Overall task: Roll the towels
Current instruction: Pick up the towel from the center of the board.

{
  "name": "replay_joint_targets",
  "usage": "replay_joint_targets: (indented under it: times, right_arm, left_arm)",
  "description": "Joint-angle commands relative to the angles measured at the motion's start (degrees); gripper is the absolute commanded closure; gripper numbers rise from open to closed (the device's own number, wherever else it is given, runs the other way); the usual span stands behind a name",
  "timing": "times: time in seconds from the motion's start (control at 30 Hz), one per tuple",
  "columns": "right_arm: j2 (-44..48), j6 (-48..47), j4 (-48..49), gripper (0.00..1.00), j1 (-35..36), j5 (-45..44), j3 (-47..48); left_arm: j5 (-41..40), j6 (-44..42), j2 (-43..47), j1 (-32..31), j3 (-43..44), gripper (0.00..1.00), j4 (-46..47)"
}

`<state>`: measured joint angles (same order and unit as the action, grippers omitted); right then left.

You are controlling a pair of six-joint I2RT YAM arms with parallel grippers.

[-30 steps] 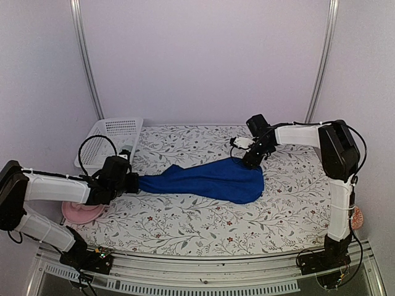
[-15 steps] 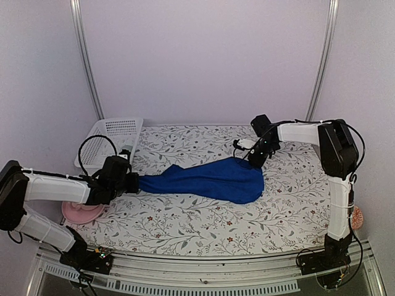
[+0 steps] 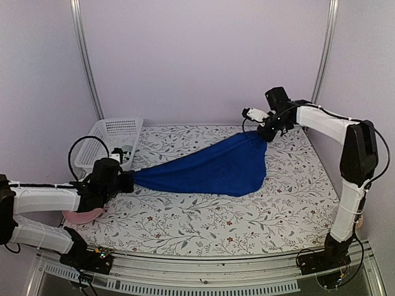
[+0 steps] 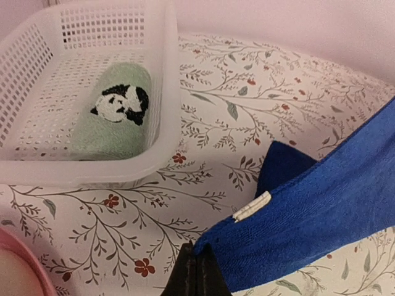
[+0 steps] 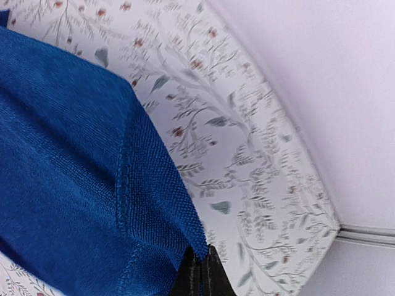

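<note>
The royal-blue towel [image 3: 210, 168] hangs stretched across the flowered table between both arms. My left gripper [image 3: 125, 182] is shut on its left corner, low near the table; the wrist view shows the corner [image 4: 207, 246] pinched, with a white label [image 4: 251, 206] beside it. My right gripper [image 3: 266, 132] is shut on the towel's far right corner and holds it lifted at the back right; its wrist view shows the hemmed corner [image 5: 196, 237] in the fingertips. The pale green towel [image 4: 111, 111], with a panda patch, lies rolled in the white basket [image 4: 162, 92].
The white basket [image 3: 111, 132] stands at the back left of the table. A pink dish [image 3: 83, 214] lies under my left arm near the front left. Metal posts [image 3: 86, 61] rise at the back corners against the pale wall.
My right gripper has shut on the blue towel's right corner and lifted it up and back to the right. The towel has pulled taut and spread. My left gripper shifted slightly, still gripping.
</note>
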<state>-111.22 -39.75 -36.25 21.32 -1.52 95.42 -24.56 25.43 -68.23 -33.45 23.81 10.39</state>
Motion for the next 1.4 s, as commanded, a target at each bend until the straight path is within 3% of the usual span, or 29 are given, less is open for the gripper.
replay_joint_targets:
  times: [0.0, 0.2, 0.37, 0.57, 0.8, 0.9, 0.97, 1.13, 1.17, 1.2, 1.37]
  right_arm:
    - [9.6, -5.79, -1.05, 0.98, -0.69, 2.46, 3.43]
    - [10.32, -11.14, -16.75, 0.98, -0.34, 21.41, -0.61]
    - [5.84, -13.93, -22.47, 0.98, 1.55, 26.15, -5.22]
    - [0.03, -10.18, -20.32, 0.98, 1.96, 23.85, -4.45]
    - [-14.31, -4.78, -24.19, 0.98, 1.6, 17.32, 7.16]
    - [-16.89, -2.69, -21.6, 0.95, 1.66, 14.85, 10.57]
    - [-16.77, -1.23, -17.56, 0.76, 2.06, 10.9, 10.31]
    - [-10.16, -1.71, -6.78, 0.4, 3.1, 1.91, 3.3]
    - [-7.92, -1.78, -4.99, 0.11, 3.26, 1.18, 1.94]
    - [-5.75, -1.81, -3.41, 0.0, 3.39, 0.29, 0.56]
    - [7.94, -4.79, 10.14, 0.01, 6.83, -13.59, -12.46]
  left_arm:
    - [-1.84, -1.79, 9.96, 0.67, -4.17, 1.0, 5.83]
    - [-0.03, -2.33, 13.86, 0.46, -5.76, 1.0, 7.12]
    - [-0.77, -1.2, 8.25, 0.36, -2.59, 1.0, 2.88]
    - [-1.65, -0.82, 4.6, 0.15, -1.36, 1.0, 2.6]
    - [-2.27, -0.91, 1.98, 0.13, -0.63, 1.0, 2.4]
    - [-2.49, -0.96, 0.91, 0.14, -0.23, 1.0, 2.14]
    - [-2.46, -0.82, 0.42, 0.14, -0.02, 1.0, 1.98]
    - [-2.09, -0.83, -0.3, 0.15, 0.09, 1.0, 2.06]
    - [-1.97, -0.82, -0.37, 0.16, 0.09, 1.0, 2.13]
    - [-1.81, -0.82, -0.41, 0.14, 0.12, 1.0, 2.36]
    - [-0.61, -1.15, -0.34, 0.13, -0.02, 1.0, 3.1]
